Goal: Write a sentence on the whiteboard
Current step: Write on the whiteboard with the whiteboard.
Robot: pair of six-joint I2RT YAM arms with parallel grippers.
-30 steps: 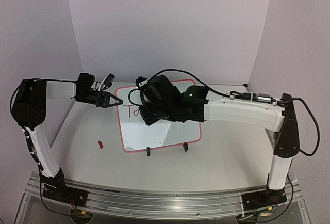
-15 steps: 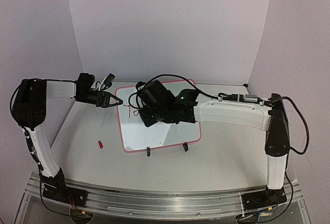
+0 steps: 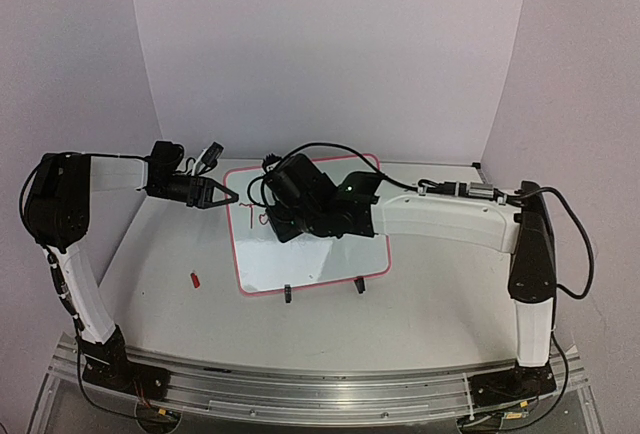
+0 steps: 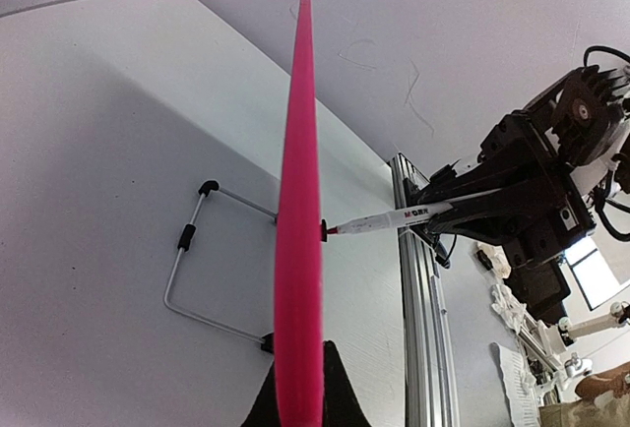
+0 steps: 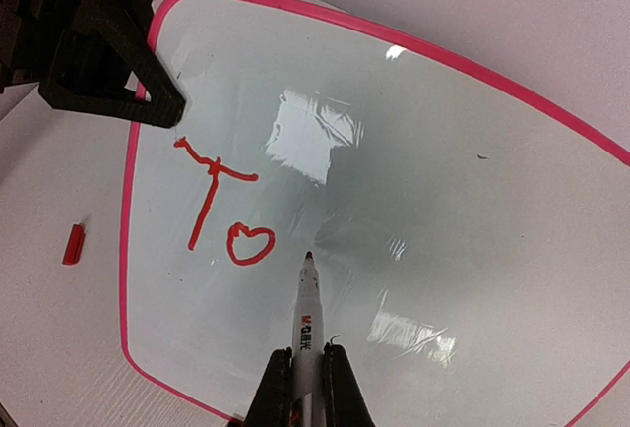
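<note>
glossy, round-cornered, pink-rimmed whiteboard (image 5: 443, 201) pinched at its edge by left gripper (image 3: 232, 197); right gripper (image 5: 305, 356) clamps slim white marker (image 5: 307, 309).

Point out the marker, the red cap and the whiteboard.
marker (image 5: 306, 324): right wrist view, on its white barrel.
red cap (image 5: 73, 245): right wrist view, on its middle.
whiteboard (image 5: 443, 201): right wrist view, bare white surface.

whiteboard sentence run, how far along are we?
Early. Done: the cap lies off on the table, and two red marks, a T-like stroke and a small heart, sit near the left edge of the whiteboard. In hand: the right gripper is shut on the marker, tip at the board just right of the heart; the left gripper clamps the board's left edge. Left: nearly the whole sentence; most of the board is blank.
</note>
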